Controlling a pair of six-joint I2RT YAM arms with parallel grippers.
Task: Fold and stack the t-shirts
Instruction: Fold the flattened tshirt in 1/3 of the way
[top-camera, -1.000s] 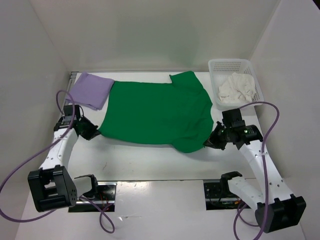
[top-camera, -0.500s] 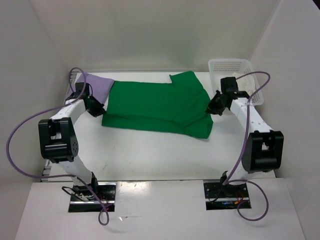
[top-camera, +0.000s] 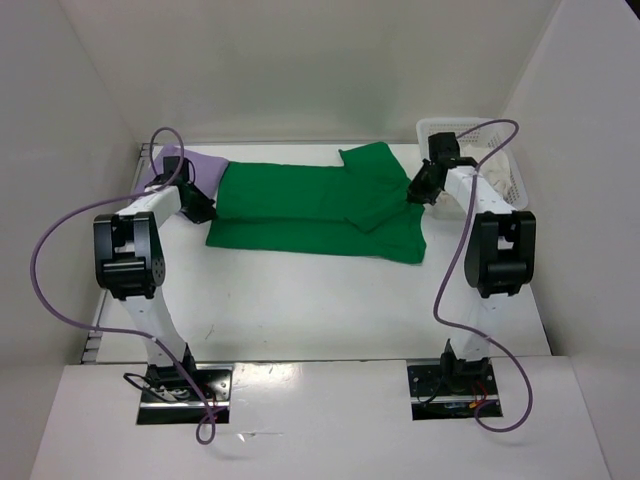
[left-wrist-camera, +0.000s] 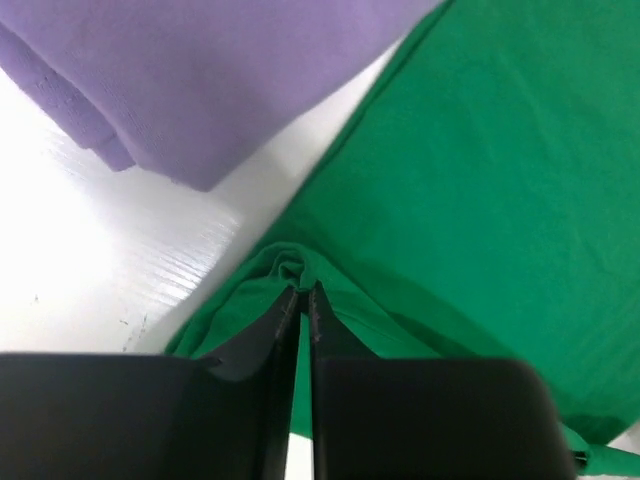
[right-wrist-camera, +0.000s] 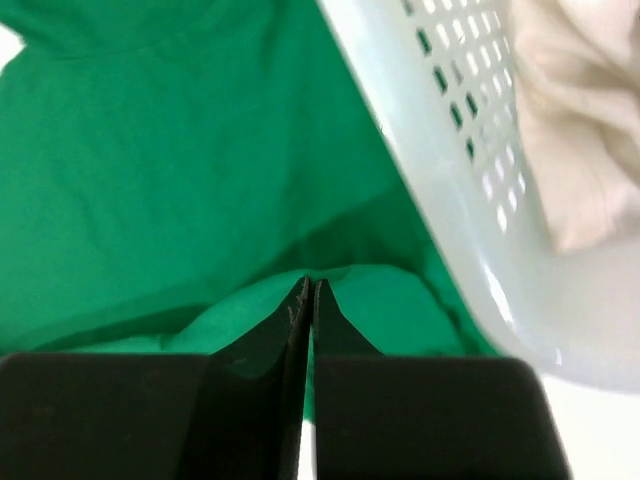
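The white table (top-camera: 300, 300) carries everything. The green shirt (top-camera: 300, 200) lies across its far half. It is stretched left to right and doubled on itself, so that a fold line runs along its length. One sleeve points toward the back wall at the shirt's far right corner.

The white mesh basket (right-wrist-camera: 440, 150) stands just beside the green shirt's right end. In the right wrist view its wall sits right against the green cloth. The cream-white shirt (right-wrist-camera: 570, 120) lies crumpled inside the basket, so it is off the table and to the right of the green shirt.

The purple shirt (left-wrist-camera: 220, 70) lies folded flat at the green shirt's far left corner. A thin strip of bare table shows between the two in the left wrist view.

The left end effector (left-wrist-camera: 303, 290) is at the green shirt's left edge. Its fingers are nearly together and clamped on a bunched ridge of green cloth that puckers at the tips. The purple shirt lies just beyond them.

The right end effector (right-wrist-camera: 308, 284) is at the green shirt's right edge, beside the basket wall. Its fingers are pressed together, and the green cloth rises in a small tent to the tips, pinched there.
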